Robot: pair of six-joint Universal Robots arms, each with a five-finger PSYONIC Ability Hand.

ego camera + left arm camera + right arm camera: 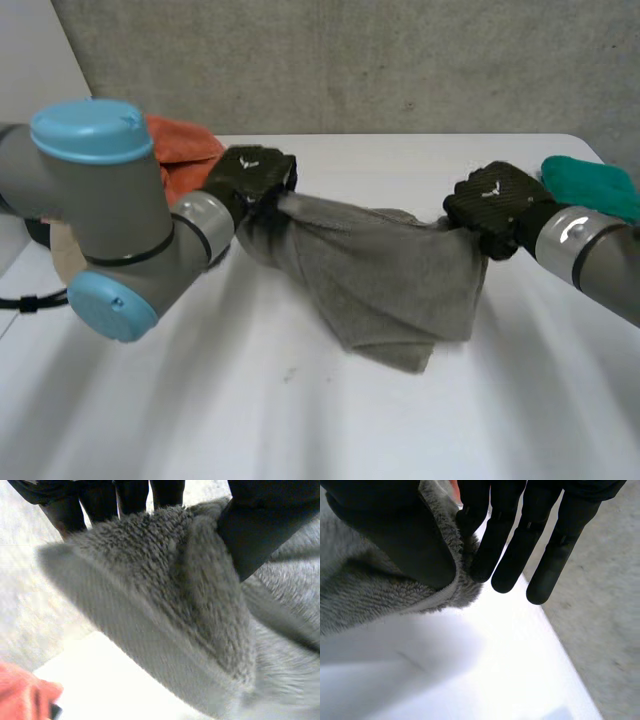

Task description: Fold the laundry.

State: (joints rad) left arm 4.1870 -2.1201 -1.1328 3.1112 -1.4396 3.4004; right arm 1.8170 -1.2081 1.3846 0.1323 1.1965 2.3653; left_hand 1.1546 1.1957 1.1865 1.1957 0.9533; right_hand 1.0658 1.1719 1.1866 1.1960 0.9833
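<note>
A grey towel [385, 275] hangs stretched between my two hands above the white table [300, 420], its lower part hanging clear of the tabletop. My left hand [250, 178] pinches one top corner of the towel [165, 600] between thumb and fingers. My right hand [495, 205] grips the opposite top corner; the towel's edge [380, 590] is squeezed between its thumb [395, 535] and a finger, with the other fingers [512, 555] straight beside it.
An orange cloth [185, 150] lies at the back left behind my left arm, also seen as an orange patch [25, 695]. A green cloth [590, 185] lies at the back right near the table's edge. A grey wall runs behind the table.
</note>
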